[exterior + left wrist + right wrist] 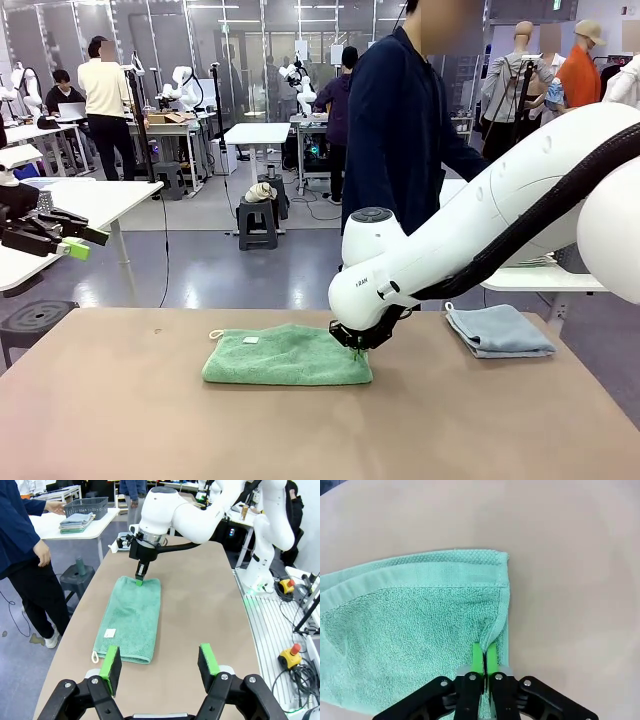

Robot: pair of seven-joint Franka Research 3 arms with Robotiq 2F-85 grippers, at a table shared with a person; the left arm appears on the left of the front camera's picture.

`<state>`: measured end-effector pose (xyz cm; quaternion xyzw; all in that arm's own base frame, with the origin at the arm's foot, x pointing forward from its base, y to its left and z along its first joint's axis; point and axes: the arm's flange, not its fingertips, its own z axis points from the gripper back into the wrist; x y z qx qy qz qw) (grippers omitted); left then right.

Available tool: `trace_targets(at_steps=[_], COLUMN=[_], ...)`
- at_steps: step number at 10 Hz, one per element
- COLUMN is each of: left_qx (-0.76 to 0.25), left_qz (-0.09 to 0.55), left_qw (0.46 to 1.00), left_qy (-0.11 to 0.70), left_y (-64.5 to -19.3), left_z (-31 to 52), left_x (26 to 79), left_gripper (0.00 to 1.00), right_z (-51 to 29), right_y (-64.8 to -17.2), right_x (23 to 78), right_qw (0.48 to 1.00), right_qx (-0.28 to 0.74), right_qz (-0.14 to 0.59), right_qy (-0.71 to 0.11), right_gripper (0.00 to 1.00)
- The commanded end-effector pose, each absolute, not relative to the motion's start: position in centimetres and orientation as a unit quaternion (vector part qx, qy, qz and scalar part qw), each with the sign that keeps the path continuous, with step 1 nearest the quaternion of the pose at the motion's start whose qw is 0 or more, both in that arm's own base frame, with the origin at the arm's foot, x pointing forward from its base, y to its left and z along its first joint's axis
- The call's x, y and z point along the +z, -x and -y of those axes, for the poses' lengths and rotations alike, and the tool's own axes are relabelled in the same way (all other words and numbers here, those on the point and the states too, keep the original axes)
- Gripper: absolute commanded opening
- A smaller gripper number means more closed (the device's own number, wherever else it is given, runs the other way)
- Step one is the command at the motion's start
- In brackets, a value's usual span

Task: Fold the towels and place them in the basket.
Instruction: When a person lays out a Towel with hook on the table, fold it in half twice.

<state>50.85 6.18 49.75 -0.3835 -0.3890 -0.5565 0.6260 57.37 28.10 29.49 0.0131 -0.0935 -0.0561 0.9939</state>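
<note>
Jaws of right gripper [484, 650] clamp edge of green towel [410, 615].

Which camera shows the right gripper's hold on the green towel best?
Right wrist view: close up, the right gripper has its jaws shut on a pinched fold of the green towel. Front view shows it side-on; left wrist view, far off.

Front: fixed, robot's side of table [120, 420], level gaze, faces person [400, 130] across. Left wrist: raised, farther back, looks down table's length. Right wrist: very near, straight down on green towel [410, 610], shared by all three views.
</note>
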Motion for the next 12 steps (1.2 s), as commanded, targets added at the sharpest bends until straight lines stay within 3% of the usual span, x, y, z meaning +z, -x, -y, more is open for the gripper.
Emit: trace_targets(at_steps=[1, 9, 10, 12], left_qx=[-0.557, -0.557, -0.557, -0.557], left_qz=[0.39, 0.39, 0.39, 0.39], left_qw=[0.624, 0.624, 0.624, 0.624], left_qy=[0.385, 0.385, 0.385, 0.385], left_y=[-50.8, -50.8, -50.8, -50.8], left_z=[-6.1, -6.1, -6.1, -6.1], left_x=[49.8, 49.8, 49.8, 49.8], left_gripper=[0.79, 0.79, 0.79, 0.79], right_z=[-27.1, -24.3, -24.3, -24.3], right_y=[-58.1, -58.0, -57.9, -57.6], right_x=[29.2, 29.3, 29.5, 30.2], right_qw=[0.993, 0.993, 0.993, 0.992], right_qx=[-0.045, -0.057, -0.059, -0.058], right_qz=[0.108, 0.103, 0.103, 0.108], right_qy=[-0.001, 0.001, 0.002, 0.005], right_gripper=[0.0, 0.0, 0.15, 0.35])
